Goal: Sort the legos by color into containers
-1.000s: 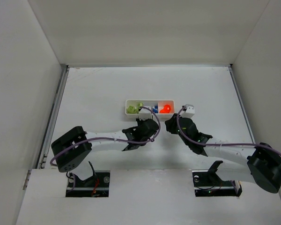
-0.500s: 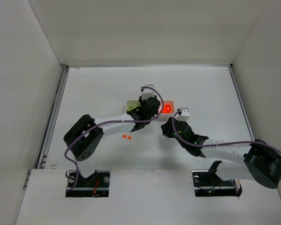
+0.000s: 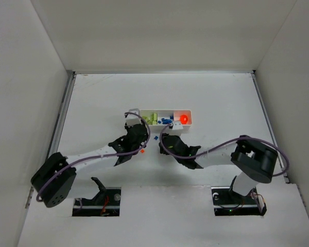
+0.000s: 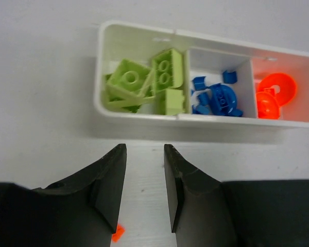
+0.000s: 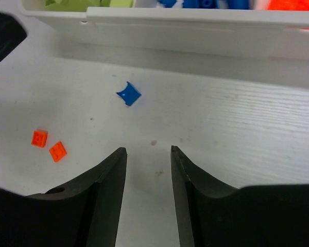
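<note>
The white three-part tray sits mid-table; it also shows in the left wrist view and the right wrist view. Its left part holds lime green legos, the middle blue ones, the right orange-red ones. A loose blue lego lies on the table in front of the tray. Two small orange-red legos lie to its left; one peeks beside my left finger. My left gripper is open and empty, in front of the tray. My right gripper is open and empty, short of the blue lego.
White walls enclose the table on the left, back and right. The two arms lie close together in front of the tray, the left gripper just left of the right gripper.
My left gripper has drawn back from over the tray to the table in front of it. My right gripper has swung left. A blue lego now lies loose beside the tray.
</note>
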